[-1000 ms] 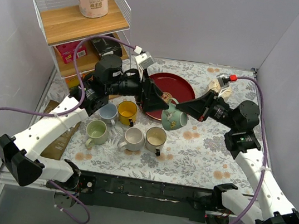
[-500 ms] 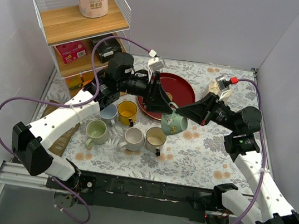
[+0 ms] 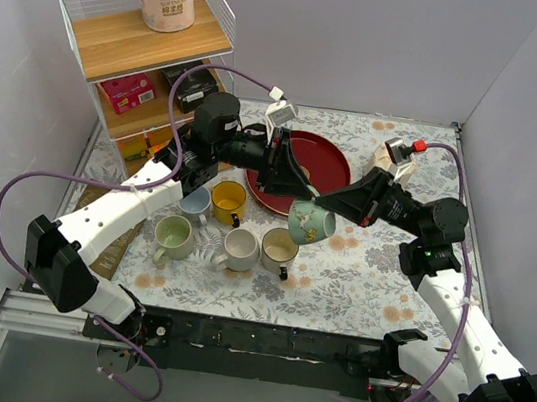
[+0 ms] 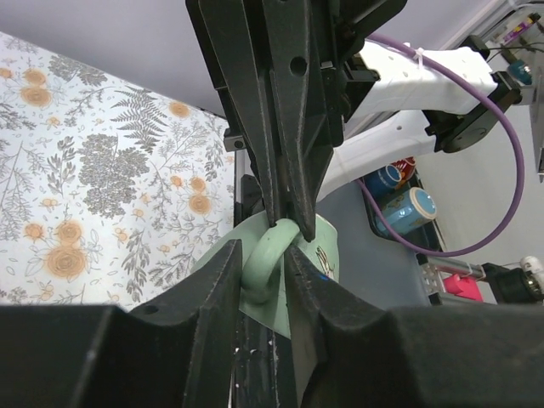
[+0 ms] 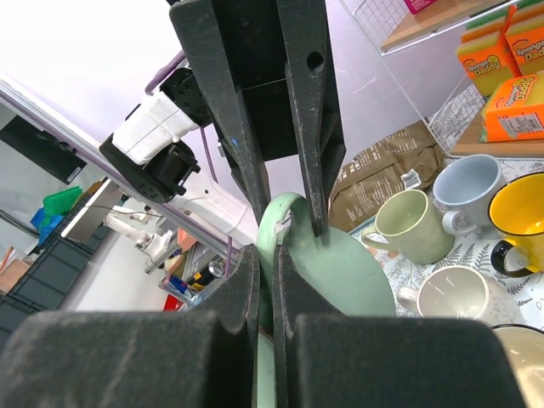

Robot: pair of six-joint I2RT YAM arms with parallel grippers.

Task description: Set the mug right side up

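the green mug (image 3: 312, 224) hangs tilted just beside the red plate's (image 3: 323, 159) near rim, its handle pinched by the right gripper (image 3: 324, 209) and clamped between the left gripper's (image 3: 298, 195) fingers.

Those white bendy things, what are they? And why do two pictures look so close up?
They are robot arms, a left arm and a right arm, bolted to a table. The wide picture comes from a camera above. The close ones come from a camera on each wrist. On the table sit five mugs and a red plate. The left gripper pinches the handle of a green mug; the right gripper pinches its handle too, holding it tilted above the table.
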